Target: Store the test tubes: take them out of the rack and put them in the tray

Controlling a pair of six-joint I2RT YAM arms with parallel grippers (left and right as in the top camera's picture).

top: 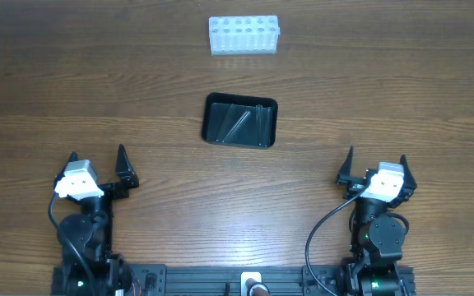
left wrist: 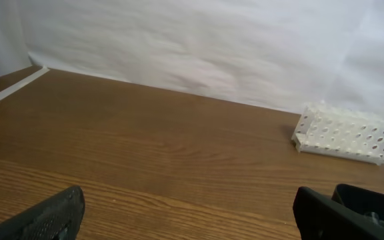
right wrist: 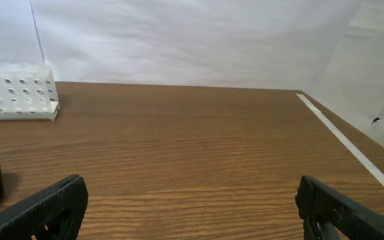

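Note:
A white test tube rack point(top: 243, 36) stands at the far middle of the table; its holes look empty from above. It also appears as the rack point(left wrist: 347, 134) in the left wrist view and the rack point(right wrist: 17, 91) in the right wrist view. A black tray point(top: 240, 121) sits in front of it, with clear test tubes point(top: 239, 123) lying inside. My left gripper point(top: 99, 168) is open near the front left, far from both. My right gripper point(top: 376, 167) is open near the front right, holding nothing.
The wooden table point(top: 97, 90) is bare between the grippers and the tray. A white backdrop point(left wrist: 192, 40) rises behind the far edge. A corner of the tray point(left wrist: 372, 207) shows past my left finger. Pale tape point(right wrist: 345, 143) marks the table's right edge.

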